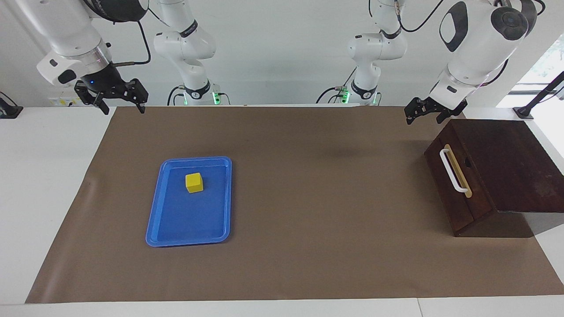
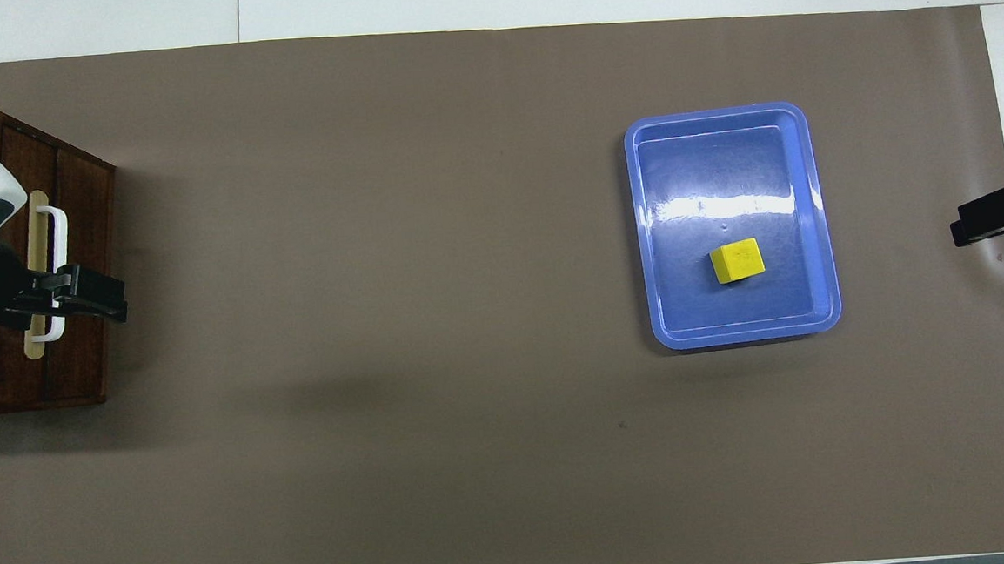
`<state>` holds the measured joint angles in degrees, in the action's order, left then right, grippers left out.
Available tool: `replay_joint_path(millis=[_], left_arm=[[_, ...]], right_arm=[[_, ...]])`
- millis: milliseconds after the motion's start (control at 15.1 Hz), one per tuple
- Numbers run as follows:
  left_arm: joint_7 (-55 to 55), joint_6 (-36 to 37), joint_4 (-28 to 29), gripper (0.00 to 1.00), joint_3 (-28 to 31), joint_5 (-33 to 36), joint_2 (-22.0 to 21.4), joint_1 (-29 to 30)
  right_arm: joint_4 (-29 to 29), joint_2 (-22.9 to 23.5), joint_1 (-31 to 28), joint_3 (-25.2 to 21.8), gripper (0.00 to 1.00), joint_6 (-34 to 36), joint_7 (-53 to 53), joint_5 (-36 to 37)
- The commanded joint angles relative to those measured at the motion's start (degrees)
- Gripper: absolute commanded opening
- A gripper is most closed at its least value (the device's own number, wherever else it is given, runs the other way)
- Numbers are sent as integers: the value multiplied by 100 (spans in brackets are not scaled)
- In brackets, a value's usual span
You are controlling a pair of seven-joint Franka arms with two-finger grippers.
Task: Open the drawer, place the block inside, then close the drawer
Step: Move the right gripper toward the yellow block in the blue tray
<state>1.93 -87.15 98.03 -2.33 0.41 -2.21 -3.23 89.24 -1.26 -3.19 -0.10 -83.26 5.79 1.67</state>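
The drawer [image 1: 458, 193] is shut in the dark brown wooden box at the left arm's end of the table, its white bar handle [image 1: 451, 172] facing the table's middle. It also shows in the overhead view [image 2: 71, 221]. The yellow block [image 1: 194, 182] sits in a blue tray [image 1: 189, 229] toward the right arm's end; the block [image 2: 737, 261] lies in the part of the tray [image 2: 721, 155] nearer to the robots. My left gripper [image 1: 424, 118] is open and empty, raised by the box's corner nearest the robots; from above the left gripper [image 2: 115, 301] covers part of the handle. My right gripper [image 1: 122, 107] is open and empty, raised at the brown mat's corner, and the right gripper [image 2: 965, 227] shows at the overhead view's edge.
A brown mat [image 1: 308, 198] covers most of the white table. The box top [image 1: 506, 167] is flat and overhangs the mat's edge. A black clamp base [image 1: 524, 112] stands on the table next to the box.
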Motion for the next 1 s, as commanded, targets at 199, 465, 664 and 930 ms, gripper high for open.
replay_joint_path(millis=[199,465,664,930], left_arm=[[-44,-47,6,100,23,-76,-51,-2],[-44,-47,6,100,23,-76,-60,7],[-44,-47,6,100,23,-76,-60,7],[-44,-47,6,100,23,-76,-51,-2]], right_arm=[[67,-76,-59,36,100,12,1,106],[338,-217,-51,45,100,29,219,106],[935,-506,-77,28,100,-198,1246,9],[2313,-1129,-234,1,100,-1154,2896,-455]])
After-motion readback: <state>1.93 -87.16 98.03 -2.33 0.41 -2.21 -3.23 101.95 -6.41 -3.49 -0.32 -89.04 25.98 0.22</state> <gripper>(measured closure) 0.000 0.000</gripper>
